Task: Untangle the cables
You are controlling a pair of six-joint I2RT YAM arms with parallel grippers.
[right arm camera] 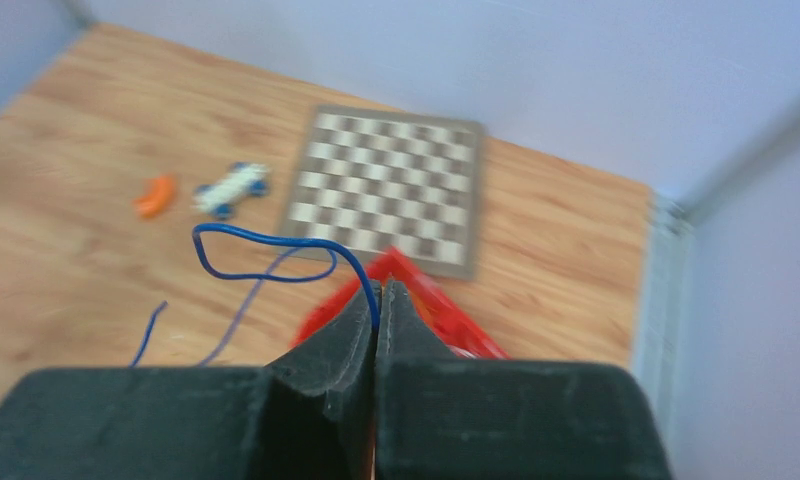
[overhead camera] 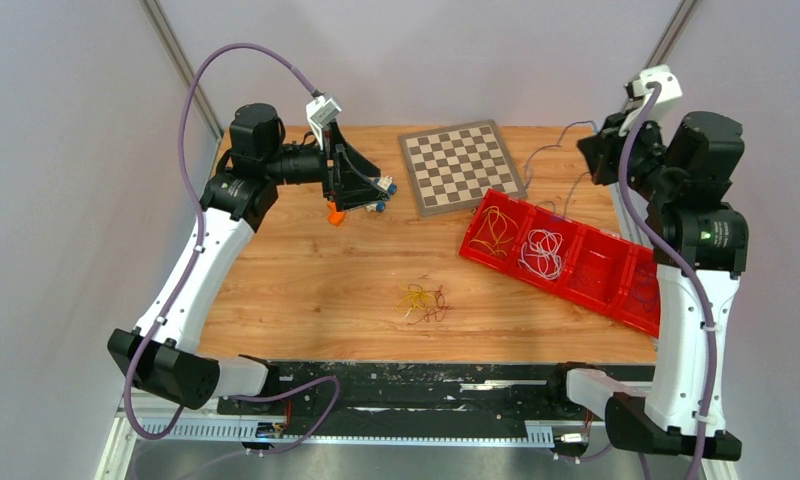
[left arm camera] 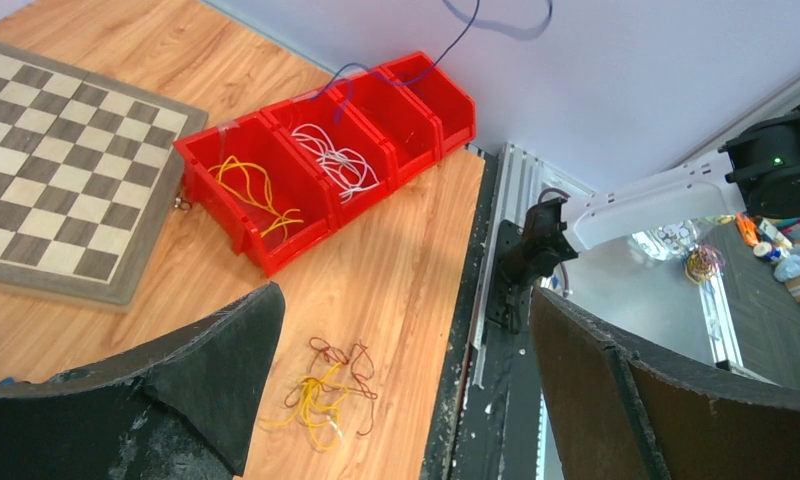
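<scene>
The tangle of yellow and red cables (overhead camera: 423,302) is seen loose on the counter (overhead camera: 316,280) — toward the near edge, between the arms, and judged nearer the left pincer (left arm camera: 404,295), which is spread wide and empty. The right pincer (right arm camera: 379,290) is clamped on a blue wire (right arm camera: 276,238) — raised beyond the red bins (overhead camera: 586,293).

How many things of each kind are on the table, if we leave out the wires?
Chessboard: 1
Red bin compartments: 4
White and blue toy: 1
Orange piece: 1
Total: 7
</scene>
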